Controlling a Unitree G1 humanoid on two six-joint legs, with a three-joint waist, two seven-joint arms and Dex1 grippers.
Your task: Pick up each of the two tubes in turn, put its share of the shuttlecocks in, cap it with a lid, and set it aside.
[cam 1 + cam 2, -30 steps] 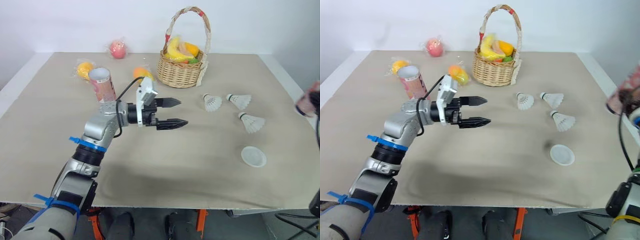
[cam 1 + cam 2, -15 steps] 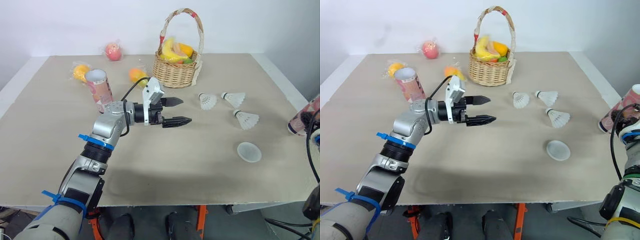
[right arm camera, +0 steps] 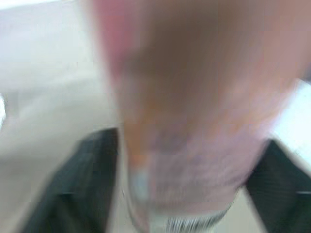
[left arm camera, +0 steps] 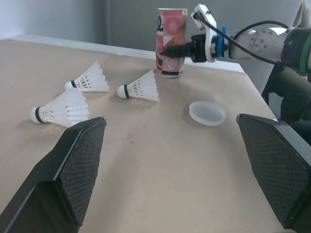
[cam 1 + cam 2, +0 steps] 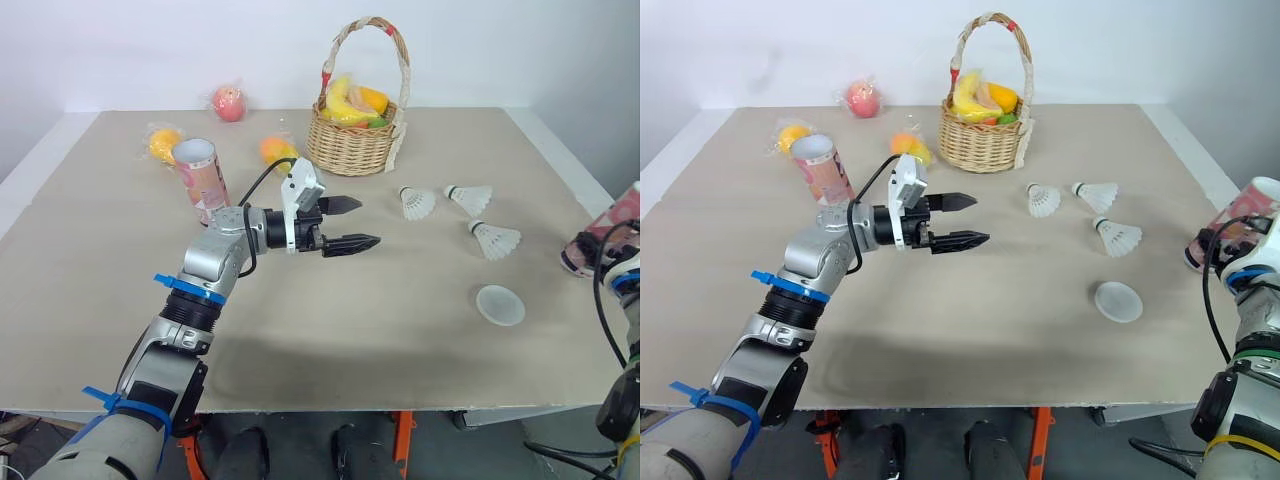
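Left gripper point(image 5: 345, 223) hovers over mid-table, fingers spread wide with nothing between them, tips pointing toward the shuttlecocks.

Right gripper point(image 4: 173, 49) is at the right edge of the table point(image 5: 400, 350), opening around a tube point(image 5: 1238, 222) about mid-body, one finger on each side. This tube is pink patterned with its white-rimmed end up, and leans slightly in the head views. Its base is at the table edge (can't tell whether it touches the surface). Its contents are not visible from any angle.

The standing tube point(image 5: 203, 180) is upright on the table at back left, just behind the left forearm. Its mouth is open with no lid on it. The interior reads pale, and I can't tell whether anything is in it.

All three shuttlecocks lie on their sides, loose on the table right of centre: first shuttlecock point(image 5: 420, 203), second shuttlecock point(image 5: 475, 198) and third shuttlecock point(image 5: 497, 241). The first two are close together and the third is nearer the robot.

The lid point(image 5: 499, 305) is round and translucent white. It lies flat on the table, nearer the robot than the third shuttlecock and apart from it.

The wicker basket point(image 5: 355, 150) sits at back centre with its handle up and holds a banana point(image 5: 345, 98) plus other fruit.

There is wrapped fruit loose at the back: a red fruit point(image 5: 228, 101) near the far edge, an orange fruit point(image 5: 165, 143) beside the standing tube, and another orange fruit point(image 5: 278, 151) between the standing tube and the basket.
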